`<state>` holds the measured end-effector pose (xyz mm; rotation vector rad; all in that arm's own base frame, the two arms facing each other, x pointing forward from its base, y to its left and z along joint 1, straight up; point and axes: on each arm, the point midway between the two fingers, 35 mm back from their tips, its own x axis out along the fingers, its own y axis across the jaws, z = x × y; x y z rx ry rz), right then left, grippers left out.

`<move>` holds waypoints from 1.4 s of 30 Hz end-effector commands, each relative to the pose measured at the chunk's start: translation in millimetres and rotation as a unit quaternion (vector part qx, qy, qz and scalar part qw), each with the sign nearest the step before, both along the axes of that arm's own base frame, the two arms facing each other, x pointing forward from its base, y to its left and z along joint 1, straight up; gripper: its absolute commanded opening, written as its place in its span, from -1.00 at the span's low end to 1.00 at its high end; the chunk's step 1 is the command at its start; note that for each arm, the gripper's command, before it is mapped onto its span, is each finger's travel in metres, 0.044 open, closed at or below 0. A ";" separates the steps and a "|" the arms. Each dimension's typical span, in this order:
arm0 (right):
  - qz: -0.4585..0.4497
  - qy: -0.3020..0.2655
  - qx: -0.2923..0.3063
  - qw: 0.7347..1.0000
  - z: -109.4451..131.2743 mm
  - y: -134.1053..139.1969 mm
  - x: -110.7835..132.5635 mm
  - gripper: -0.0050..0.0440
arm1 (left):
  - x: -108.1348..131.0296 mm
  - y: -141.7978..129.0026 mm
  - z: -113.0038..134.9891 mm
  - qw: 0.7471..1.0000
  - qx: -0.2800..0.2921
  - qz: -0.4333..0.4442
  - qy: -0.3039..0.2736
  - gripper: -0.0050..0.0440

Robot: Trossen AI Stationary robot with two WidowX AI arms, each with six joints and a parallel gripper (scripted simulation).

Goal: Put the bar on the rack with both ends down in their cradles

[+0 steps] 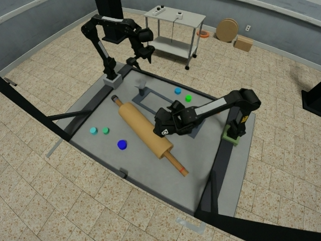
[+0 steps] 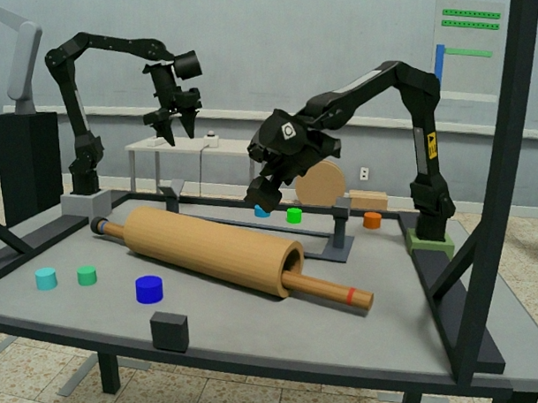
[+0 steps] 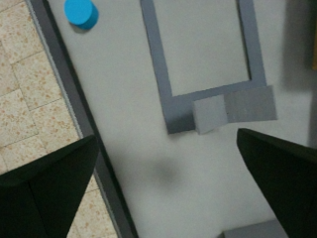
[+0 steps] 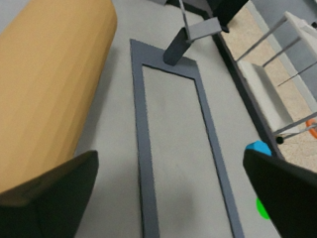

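The wooden bar (image 1: pixel 178 165) lies flat on the table with the tan paper roll (image 1: pixel 143 128) around its middle; both also show in the exterior view, the bar (image 2: pixel 330 290) and the roll (image 2: pixel 211 249). The grey rack (image 2: pixel 339 235) stands behind it, with a cradle post (image 1: pixel 142 87) at the far end and a rectangular base frame (image 4: pixel 173 149). My right gripper (image 2: pixel 264 195) is open and empty, low over the rack beside the roll. My left gripper (image 2: pixel 175 122) is open and empty, high above the far corner of the table, over the far cradle post (image 3: pixel 210 114).
Small coloured cylinders stand on the table: blue (image 1: pixel 121 144), teal (image 1: pixel 93 130), green (image 1: pixel 105 130), light blue (image 1: pixel 177 90), bright green (image 1: pixel 188 98) and orange (image 2: pixel 371 219). A dark block (image 2: pixel 169 330) sits at the front edge. A white cart (image 1: pixel 176 28) stands beyond the table.
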<state>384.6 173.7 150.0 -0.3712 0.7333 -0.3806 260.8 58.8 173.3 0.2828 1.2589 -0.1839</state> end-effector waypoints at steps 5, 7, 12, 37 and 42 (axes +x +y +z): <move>0.003 0.003 0.058 0.998 11.0 35.0 -16.6 0.84 | 4.1 -30.5 -17.5 1.000 -0.010 -0.003 0.009 0.84; -0.003 0.008 0.065 0.998 10.0 38.3 -21.4 0.84 | 5.0 -38.2 -21.0 1.000 -0.012 -0.002 0.009 0.84; -0.007 0.029 0.120 0.992 15.8 73.1 -51.6 0.84 | 0.0 -75.0 -44.1 0.999 -0.022 -0.007 0.026 0.84; -0.048 0.104 0.221 0.969 -30.8 125.3 -119.2 0.84 | -36.8 -158.7 -94.4 0.998 -0.035 -0.016 0.051 0.84; -0.052 0.111 0.228 0.966 -35.5 129.2 -124.8 0.84 | -41.6 -165.1 -98.2 0.998 -0.036 -0.017 0.053 0.84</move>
